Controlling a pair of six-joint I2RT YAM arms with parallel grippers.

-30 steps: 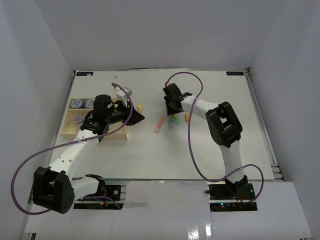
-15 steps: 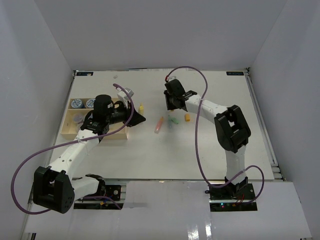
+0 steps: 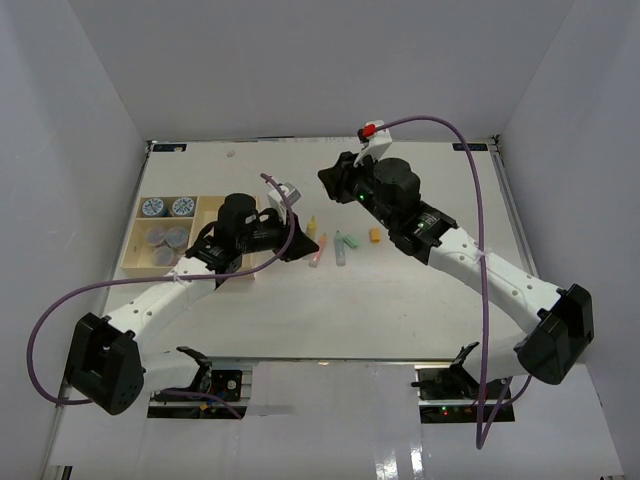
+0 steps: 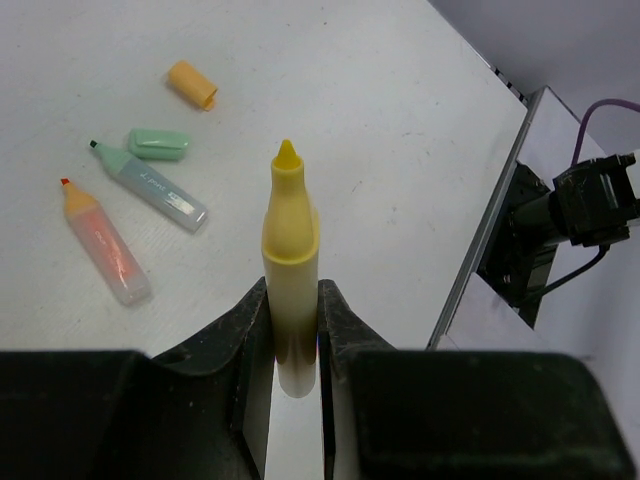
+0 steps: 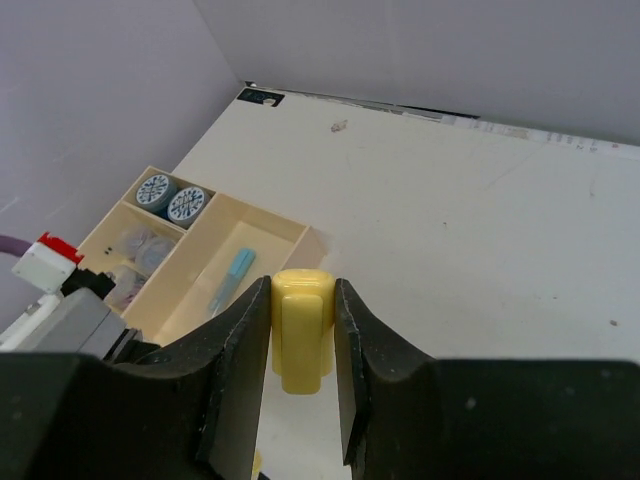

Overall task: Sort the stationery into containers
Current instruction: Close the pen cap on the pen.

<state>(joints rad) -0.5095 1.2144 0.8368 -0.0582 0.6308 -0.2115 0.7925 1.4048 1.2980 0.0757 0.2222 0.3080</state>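
Jars (image 3: 177, 237): five (two blue-lidded)

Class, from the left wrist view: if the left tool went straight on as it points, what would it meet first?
Probably bare table: the left tool grips a yellow highlighter that leads; the green highlighter lies aside. Depth unclear.

The marker (image 4: 290, 270) and cap (image 5: 303, 325) are yellow, tray (image 5: 265, 245) beige, lids (image 5: 155, 189) blue with white pattern, jars (image 3: 177, 237) perhaps grey-purple.

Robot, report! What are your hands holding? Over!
Left gripper shut on yellow marker, uncapped. Right gripper shut on yellow cap. Green marker, orange marker lie uncapped on table, clear of both grippers.
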